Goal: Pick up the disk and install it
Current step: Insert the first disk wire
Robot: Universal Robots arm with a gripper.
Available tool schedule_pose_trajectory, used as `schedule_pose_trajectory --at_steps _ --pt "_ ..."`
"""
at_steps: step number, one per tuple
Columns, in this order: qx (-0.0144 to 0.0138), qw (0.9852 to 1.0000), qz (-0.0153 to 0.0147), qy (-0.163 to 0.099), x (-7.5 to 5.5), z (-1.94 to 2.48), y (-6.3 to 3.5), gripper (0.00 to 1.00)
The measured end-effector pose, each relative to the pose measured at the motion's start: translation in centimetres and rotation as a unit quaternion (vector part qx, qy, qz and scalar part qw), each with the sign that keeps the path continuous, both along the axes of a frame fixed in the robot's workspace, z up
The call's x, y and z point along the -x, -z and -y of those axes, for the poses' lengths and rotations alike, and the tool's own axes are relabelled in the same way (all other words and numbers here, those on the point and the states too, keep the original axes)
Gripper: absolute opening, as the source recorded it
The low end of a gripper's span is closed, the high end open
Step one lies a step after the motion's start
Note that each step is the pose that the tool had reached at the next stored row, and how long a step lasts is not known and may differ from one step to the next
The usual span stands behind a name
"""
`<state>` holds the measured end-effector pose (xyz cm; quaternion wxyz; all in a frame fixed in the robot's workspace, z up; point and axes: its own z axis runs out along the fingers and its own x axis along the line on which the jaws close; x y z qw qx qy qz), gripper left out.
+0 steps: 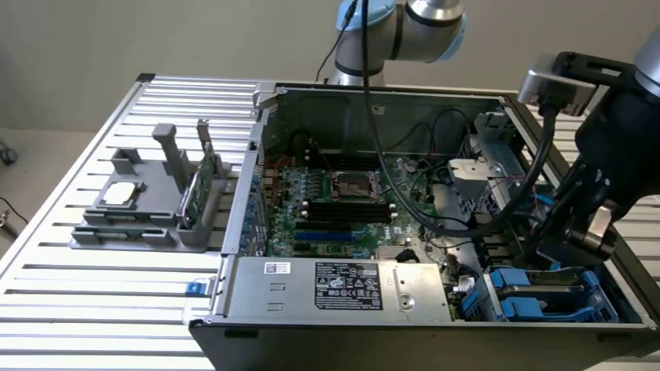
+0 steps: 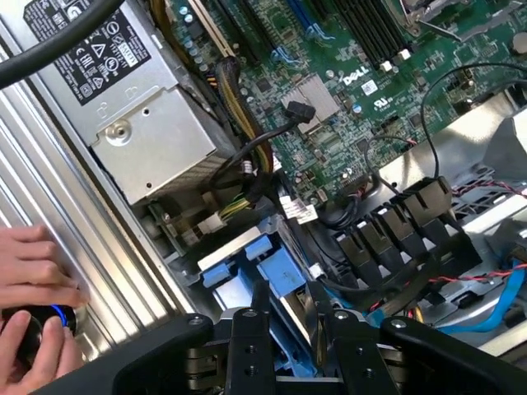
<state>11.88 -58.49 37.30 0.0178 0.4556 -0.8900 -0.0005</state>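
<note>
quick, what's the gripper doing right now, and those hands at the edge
gripper: closed on the disk.
person's hands: around a black knob.

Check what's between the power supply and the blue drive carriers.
A black-and-yellow cable bundle, between power supply and blue drive carriers, clearest in the wrist view.

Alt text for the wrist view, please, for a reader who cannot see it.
The robot's hand grips the blue-framed disk edge-on inside the open computer case, near the motherboard and power supply. A person's hand rests on the slatted table.
</note>
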Motion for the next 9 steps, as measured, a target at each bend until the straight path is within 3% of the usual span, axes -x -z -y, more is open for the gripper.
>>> schedule_pose_trajectory --at_steps 5,9 --pt "0.0 0.999 0.0 0.045 0.0 0.0 0.0 0.32" --pt "0.0 0.9967 0.0 0.082 0.0 0.0 0.0 0.32"
